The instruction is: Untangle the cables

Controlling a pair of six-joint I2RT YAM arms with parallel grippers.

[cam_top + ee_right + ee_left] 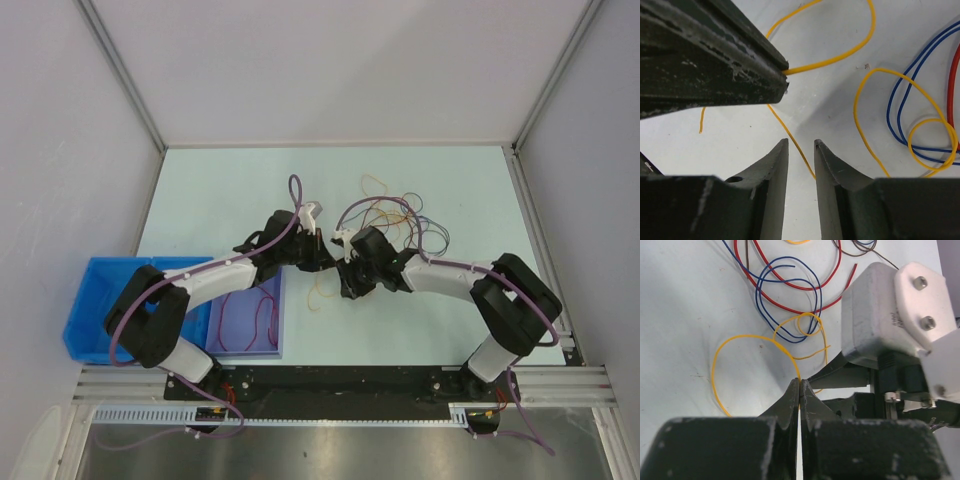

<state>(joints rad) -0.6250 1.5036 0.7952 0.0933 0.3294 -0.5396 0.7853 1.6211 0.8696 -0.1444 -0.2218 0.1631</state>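
Observation:
The cables lie as a loose tangle (400,215) of red, orange, blue and dark loops at the table's middle back. A yellow cable (322,295) trails out of it toward the front. My left gripper (800,384) is shut on this yellow cable (740,337), pinching it at the fingertips; it shows in the top view (333,264) too. My right gripper (801,143) is open just beside it, with the yellow cable (790,134) running across the gap between its fingertips; in the top view this gripper (349,287) touches the left one. Blue loops (785,290) and a red loop (790,286) lie beyond.
A blue bin (100,300) stands at the front left. Next to it a purple tray (278,345) holds red cable loops. The right wrist's white camera housing (890,315) crowds the left gripper's right side. Grey walls enclose the table on three sides.

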